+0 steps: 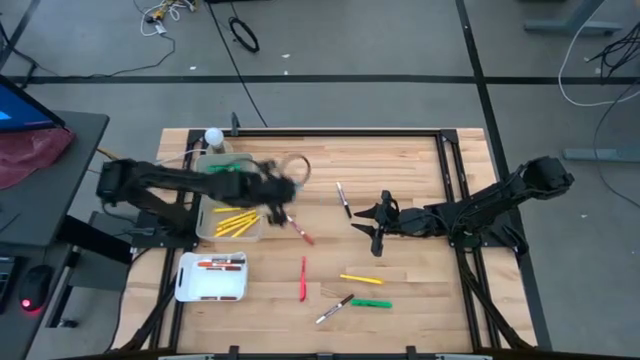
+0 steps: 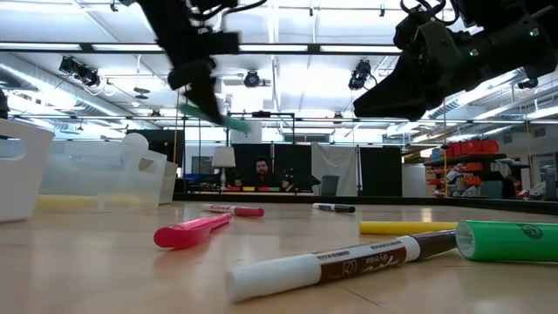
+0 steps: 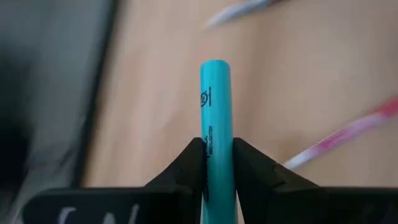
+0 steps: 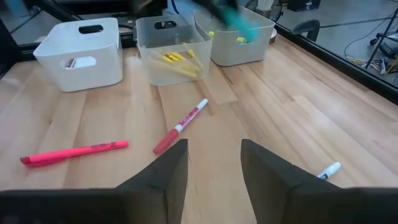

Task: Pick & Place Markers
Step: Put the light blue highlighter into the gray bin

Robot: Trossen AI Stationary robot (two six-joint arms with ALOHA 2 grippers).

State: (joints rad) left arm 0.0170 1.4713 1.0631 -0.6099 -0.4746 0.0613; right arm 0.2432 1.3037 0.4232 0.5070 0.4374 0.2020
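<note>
Gripping slim teal marker (image 3: pixel 215 118), left tool (image 3: pixel 216 163).

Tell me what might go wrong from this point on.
1. The left pincer grips the light blue highlighter near one end, so it could pivot or slip during the blurred, quick move.
2. Swinging toward the bins, it could clip the clear bin holding yellow highlighters.
3. The right pincer, open, hovers over the red-capped marker and might nudge it.

3 bins (image 1: pixel 211 277); 6 loose markers (image 1: pixel 304 279) on table; 1 teal marker (image 3: pixel 216 124) held.
</note>
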